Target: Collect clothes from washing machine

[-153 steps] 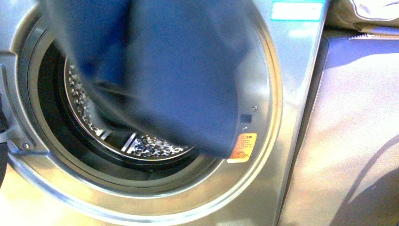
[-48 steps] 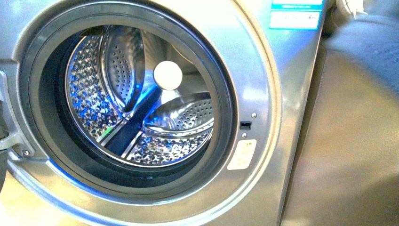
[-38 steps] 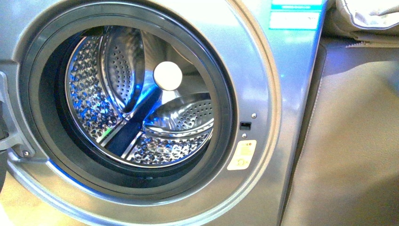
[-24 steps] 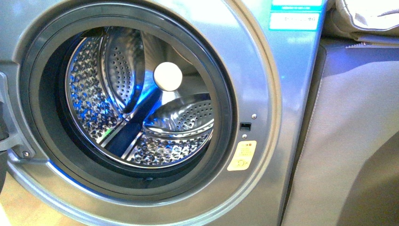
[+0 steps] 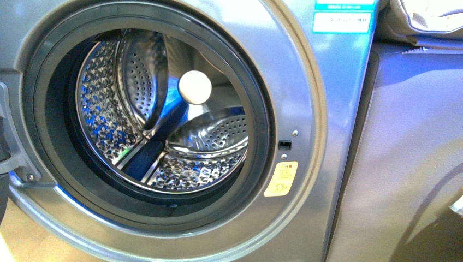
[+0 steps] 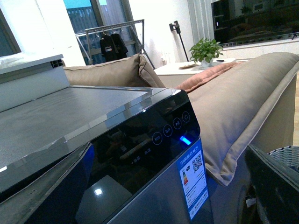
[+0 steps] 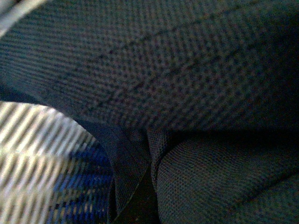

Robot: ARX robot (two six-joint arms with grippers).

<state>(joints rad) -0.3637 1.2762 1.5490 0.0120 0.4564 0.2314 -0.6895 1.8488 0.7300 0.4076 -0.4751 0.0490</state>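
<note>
Though clothes (image 7: 187, 70) fill the right wrist view (stitching runs diagonally), jaws' grip cannot be told.

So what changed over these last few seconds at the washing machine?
The navy garment that hung in front of the washing machine has left the front view; it now fills the right wrist view. The drum now shows bare. The washing machine and the sofa stayed put.

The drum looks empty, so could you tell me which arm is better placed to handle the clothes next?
Probably the right: navy clothes fill its wrist view at close range, while the left wrist view looks over the machine's top, with no clothes there.
</note>
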